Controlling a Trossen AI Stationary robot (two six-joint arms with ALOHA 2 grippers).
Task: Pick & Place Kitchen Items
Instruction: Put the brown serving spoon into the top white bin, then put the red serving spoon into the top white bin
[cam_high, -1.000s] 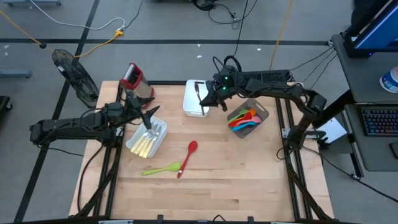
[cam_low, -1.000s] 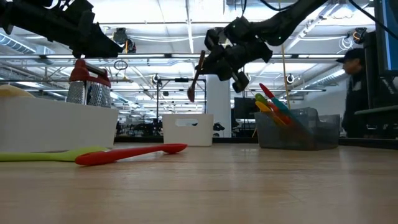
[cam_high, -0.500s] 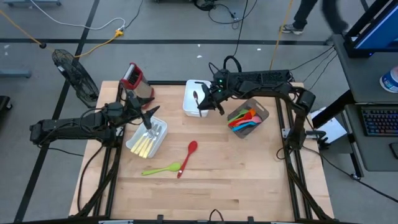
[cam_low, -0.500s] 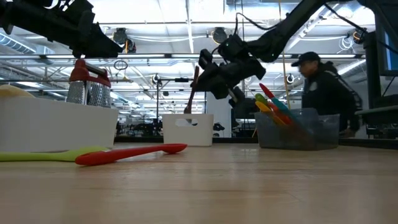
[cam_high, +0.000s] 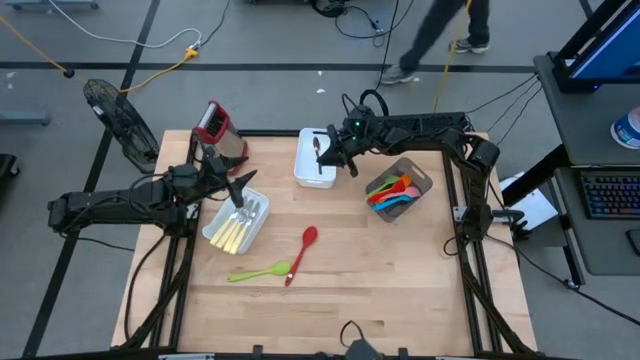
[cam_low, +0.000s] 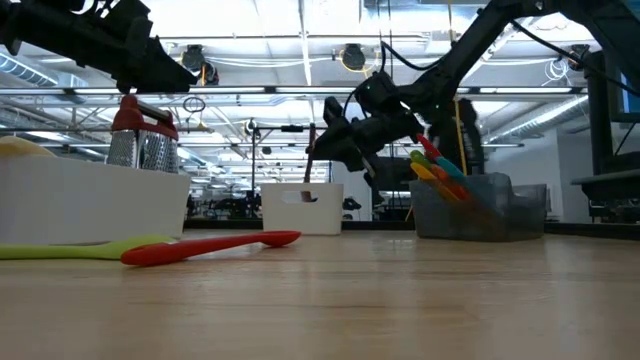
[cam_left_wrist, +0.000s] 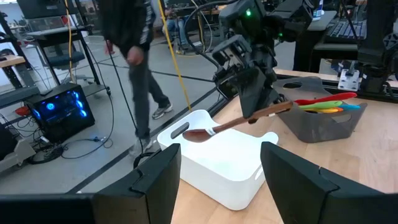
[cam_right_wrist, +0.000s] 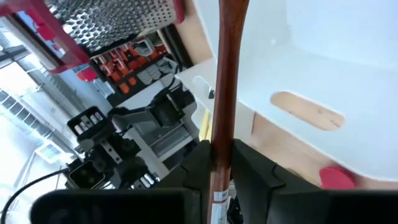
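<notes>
High view: right gripper (cam_high: 333, 158) clamps wooden spoon (cam_left_wrist: 233, 122) above white bin (cam_high: 310, 172).

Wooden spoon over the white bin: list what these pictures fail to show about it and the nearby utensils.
- wooden spoon: in the right wrist view its bowl is cut off by the picture's edge; the right gripper covers the handle's end.
- white bin: in the low view its wall hides the inside.
- cutlery tray: in the high view the left gripper overhangs it.
- grey bin: the wall blurs the spoon bowls.
</notes>
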